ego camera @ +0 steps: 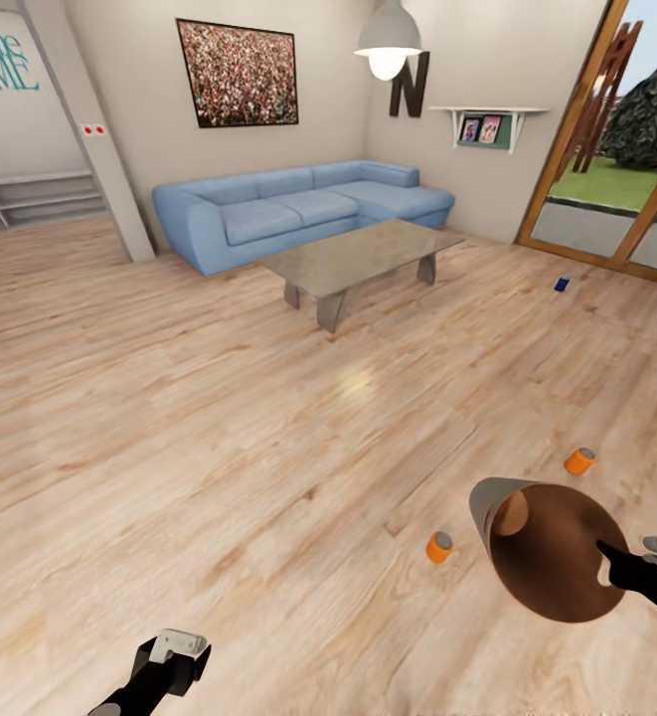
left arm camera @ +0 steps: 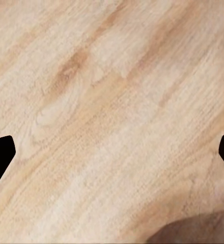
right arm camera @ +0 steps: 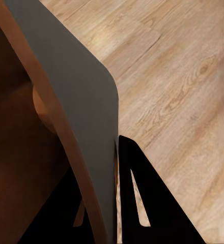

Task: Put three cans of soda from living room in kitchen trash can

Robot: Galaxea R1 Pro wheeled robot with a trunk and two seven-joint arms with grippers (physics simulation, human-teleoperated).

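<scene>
Gripped by the right gripper (right arm camera: 117,203) at its rim, fingers clamping the wall, the grey tapered bin with copper-brown inside (ego camera: 557,557) hangs tilted. Two orange soda cans (ego camera: 439,547) (ego camera: 579,460) lie on the wood floor (ego camera: 219,428) near it (the dark blue can (ego camera: 562,284) farther off). The left gripper (left arm camera: 112,152) gapes empty.

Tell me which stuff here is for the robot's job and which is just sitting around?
For the job:
- orange soda can on the floor
- second orange can
- dark blue can near the glass doors
- trash can, its wall pinched in the right gripper

Just sitting around:
- blue sofa
- low table
- framed picture
- hanging lamp
</scene>
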